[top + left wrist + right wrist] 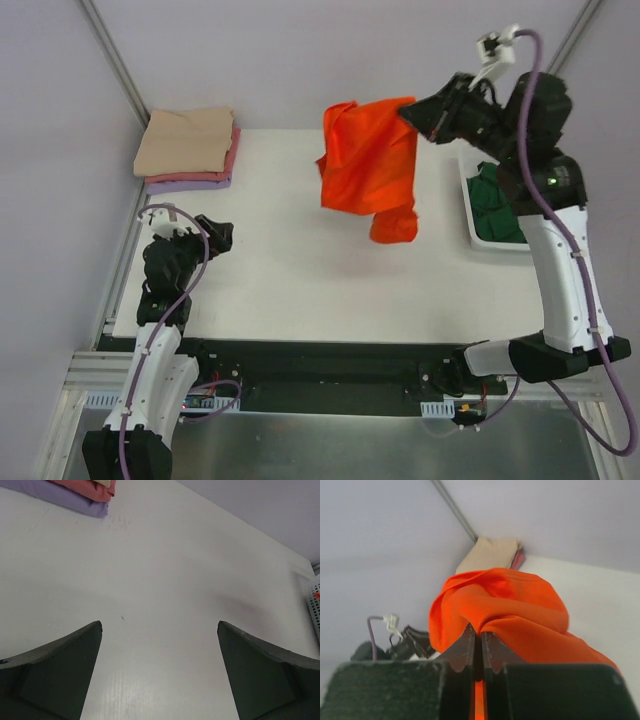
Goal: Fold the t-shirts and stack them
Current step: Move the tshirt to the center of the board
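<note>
Beige on top at the far left: a folded beige t-shirt [185,140] caps a neat stack at the far-left corner of the desk [280,270], with a pink t-shirt [234,150] under it and a lavender t-shirt [190,185] at the bottom. The left wrist camera catches just the corner of that stack, lavender [60,497] below pink [95,487].

Moving along, the left hand [215,238] sits low over the near-left part of the desk, well apart from the stack. Its own camera shows its fingers [60,675] spread wide, nothing but bare white desk between them.

Now the middle, and here is the action: the orange t-shirt [365,165] hangs bunched and crumpled in the air over the far centre-right of the desk, draping down from its upper right corner. Whether its lowest fold touches the desk I cannot tell from above.

On to the right hand [415,118], raised high. The right wrist view shows its fingers [462,650] pinched tight together, with orange cloth [510,605] clamped between them and billowing out in front.

Far right, a white basket [500,245] sits at the desk's edge, partly behind the right arm, with a dark green t-shirt [497,200] lying inside it.
</note>
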`<state>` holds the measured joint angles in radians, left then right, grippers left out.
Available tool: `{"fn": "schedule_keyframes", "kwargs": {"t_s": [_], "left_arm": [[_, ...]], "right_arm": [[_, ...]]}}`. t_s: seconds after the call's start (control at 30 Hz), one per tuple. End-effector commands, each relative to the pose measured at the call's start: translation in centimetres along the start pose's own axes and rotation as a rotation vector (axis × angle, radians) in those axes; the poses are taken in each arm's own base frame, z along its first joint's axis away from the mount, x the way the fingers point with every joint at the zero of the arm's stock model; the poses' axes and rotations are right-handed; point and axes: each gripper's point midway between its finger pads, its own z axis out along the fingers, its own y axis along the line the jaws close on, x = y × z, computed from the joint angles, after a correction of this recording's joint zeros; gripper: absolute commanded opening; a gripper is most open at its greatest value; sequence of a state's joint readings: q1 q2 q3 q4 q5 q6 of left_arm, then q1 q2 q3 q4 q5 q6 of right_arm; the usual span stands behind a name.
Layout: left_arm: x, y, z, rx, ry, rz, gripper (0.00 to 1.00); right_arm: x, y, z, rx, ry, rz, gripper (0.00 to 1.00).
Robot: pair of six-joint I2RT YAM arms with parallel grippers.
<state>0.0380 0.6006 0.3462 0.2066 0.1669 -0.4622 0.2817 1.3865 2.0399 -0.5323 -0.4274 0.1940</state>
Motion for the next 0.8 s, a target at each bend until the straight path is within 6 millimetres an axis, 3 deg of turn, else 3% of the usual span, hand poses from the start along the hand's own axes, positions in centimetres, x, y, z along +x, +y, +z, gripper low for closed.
{"fn": "schedule_keyframes", "kwargs": {"t_s": [0.0,0.03,0.07,0.13,0.2,0.27,0.33,0.37,0.5,0.57,0.63,0.77], "left_arm": [[-1.0,-0.6,-0.3,-0.027,-0.006,-0.113,0.99],[-0.6,-0.7,-0.3,-0.023,0.001,-0.133,0.99],[-0.3,-0.8,-0.4,-0.014,0.012,-0.144,0.99],[0.3,-1.4,-0.6,0.022,0.041,-0.140,0.99],[0.6,-2.2,-0.9,0.066,0.067,-0.130,0.99],[1.3,-2.3,-0.9,0.072,0.091,-0.169,0.99],[2.1,-2.1,-0.8,0.064,0.119,-0.185,0.99],[2.7,-2.0,-0.7,0.063,0.142,-0.193,0.99],[4.8,-2.0,-0.5,0.066,0.238,-0.261,0.99],[5.8,-2.2,-0.4,0.078,0.294,-0.279,0.99],[6.6,-2.4,-0.2,0.086,0.342,-0.288,0.99],[8.7,-2.4,0.0,0.091,0.446,-0.311,0.99]], "right_arm": [[8.5,-1.3,2.7,-0.037,0.173,-0.042,0.01],[11.6,-3.2,3.0,0.003,0.231,-0.030,0.01],[13.8,-5.6,2.9,0.072,0.249,-0.041,0.07],[18.6,-12.4,1.9,0.326,0.287,-0.096,0.25],[21.5,-19.0,-0.7,0.624,0.345,-0.170,0.35],[23.7,-22.2,-3.1,0.787,0.439,-0.218,0.51],[25.3,-22.0,-3.7,0.770,0.503,-0.224,0.90],[25.9,-21.2,-3.4,0.729,0.511,-0.221,0.96],[29.3,-15.7,-1.8,0.500,0.544,-0.175,0.96],[33.1,-12.7,-1.7,0.413,0.624,-0.199,0.96],[36.7,-10.8,-1.8,0.395,0.684,-0.196,0.96],[43.1,-8.9,-2.6,0.462,0.785,-0.211,0.97]]}}
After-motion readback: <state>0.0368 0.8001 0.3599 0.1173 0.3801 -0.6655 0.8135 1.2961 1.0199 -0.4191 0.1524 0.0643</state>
